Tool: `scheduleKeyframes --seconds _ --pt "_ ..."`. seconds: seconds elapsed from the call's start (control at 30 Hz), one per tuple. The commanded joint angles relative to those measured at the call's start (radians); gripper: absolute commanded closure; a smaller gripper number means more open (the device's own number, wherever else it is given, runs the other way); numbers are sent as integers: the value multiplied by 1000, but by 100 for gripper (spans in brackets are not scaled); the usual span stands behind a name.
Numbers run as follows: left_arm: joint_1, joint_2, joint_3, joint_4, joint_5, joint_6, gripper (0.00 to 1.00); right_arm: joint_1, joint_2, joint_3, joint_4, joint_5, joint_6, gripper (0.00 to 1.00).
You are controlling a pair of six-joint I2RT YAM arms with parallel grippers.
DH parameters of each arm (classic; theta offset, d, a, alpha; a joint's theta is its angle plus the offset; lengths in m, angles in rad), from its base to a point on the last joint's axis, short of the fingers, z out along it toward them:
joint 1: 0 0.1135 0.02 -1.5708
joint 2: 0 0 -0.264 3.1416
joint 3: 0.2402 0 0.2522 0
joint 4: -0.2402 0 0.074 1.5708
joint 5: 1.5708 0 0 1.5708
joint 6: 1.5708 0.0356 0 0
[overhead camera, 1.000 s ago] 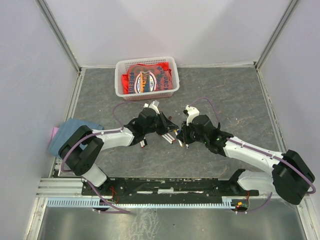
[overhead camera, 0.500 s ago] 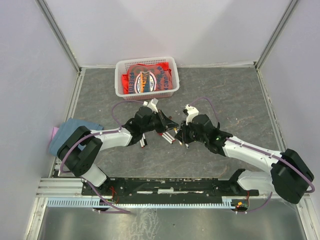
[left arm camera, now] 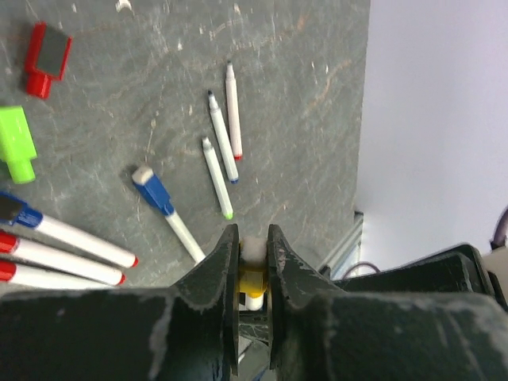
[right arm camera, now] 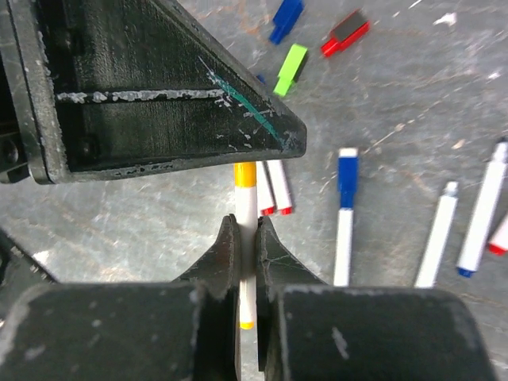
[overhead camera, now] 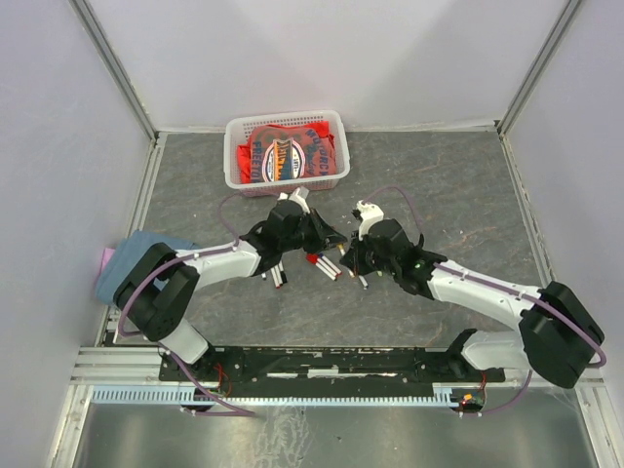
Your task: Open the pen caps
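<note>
Both grippers hold one yellow pen between them above the table. My left gripper (left arm camera: pixel 253 238) is shut on its yellow cap (left arm camera: pixel 252 279). My right gripper (right arm camera: pixel 247 232) is shut on its white barrel (right arm camera: pixel 248 208); the yellow cap (right arm camera: pixel 244 174) runs under the left gripper's body. In the top view the left gripper (overhead camera: pixel 330 240) and right gripper (overhead camera: pixel 349 255) meet tip to tip. Loose caps lie on the table: red (left arm camera: pixel 44 57), green (left arm camera: pixel 16 143), blue (right arm camera: pixel 284 19). Uncapped pens (left arm camera: pixel 222 136) and a blue-capped pen (left arm camera: pixel 163 198) lie nearby.
A white basket (overhead camera: pixel 286 180) with red packets stands at the back centre. A blue cloth (overhead camera: pixel 122 258) lies at the left edge. Several capped pens (overhead camera: pixel 277 276) lie below the left arm, and red-ended pens (right arm camera: pixel 274 190) lie under the grippers.
Both grippers have shifted a little toward the back of the table, still joined on the yellow pen. A red-capped pen on the table now shows beneath them.
</note>
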Motion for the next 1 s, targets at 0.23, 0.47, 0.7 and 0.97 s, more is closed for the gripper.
scheduleKeyframes --seconds 0.23,0.47,0.7,0.97 --pt "-24 69 231 -186 -381 29 97 66 84 87 -176 361 -140 99" --pt "-20 69 246 -158 -384 78 97 56 37 37 -116 310 -123 99" --pt "-20 95 281 -303 -413 263 97 5 61 55 -153 289 -106 99" --pt "-22 157 306 -409 -498 374 97 -8 159 90 -184 337 -97 97"
